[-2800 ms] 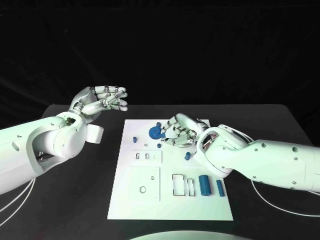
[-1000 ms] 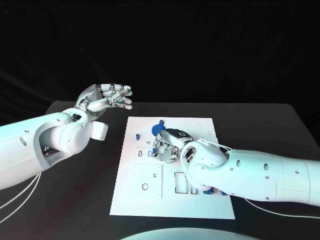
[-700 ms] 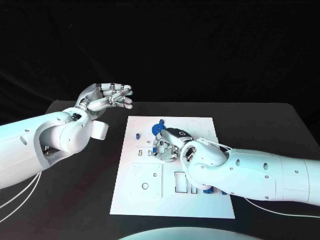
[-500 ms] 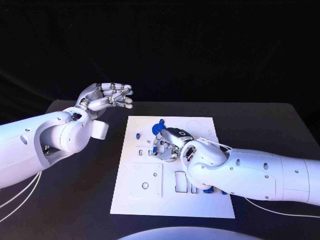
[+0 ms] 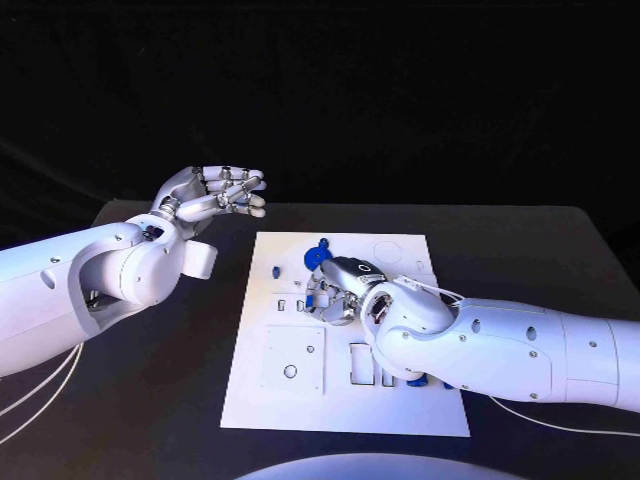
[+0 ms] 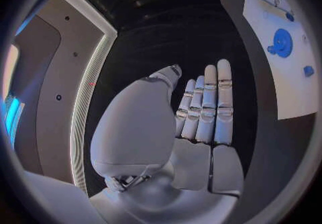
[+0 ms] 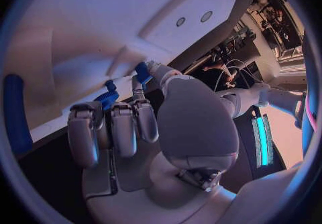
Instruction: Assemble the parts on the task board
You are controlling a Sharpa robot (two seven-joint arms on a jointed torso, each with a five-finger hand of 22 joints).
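The white task board [image 5: 284, 400] lies mid-table. My right hand [image 5: 338, 295] is low over the board's middle, fingers pointing down at the slots there. In the right wrist view a small blue part [image 7: 142, 71] sits pinched at the fingertips, just above the board [image 7: 101, 20]. A blue gear [image 5: 320, 257] stands on the board just beyond that hand, with a small blue peg [image 5: 274, 271] to its left. My left hand [image 5: 212, 195] hangs raised off the board's far left corner, holding nothing; its fingers [image 6: 208, 106] are nearly straight.
Blue cylinders [image 5: 414, 378] lie on the board's near right, mostly hidden under my right forearm; one long cylinder [image 7: 15, 111] is close to the hand. The gear [image 6: 282, 41] and peg [image 6: 308, 70] also appear from the left wrist. Black table surrounds the board.
My right hand has moved from the board's far right, by the gear, to its middle and come lower. In the last second it barely shifted. The left hand stays raised.
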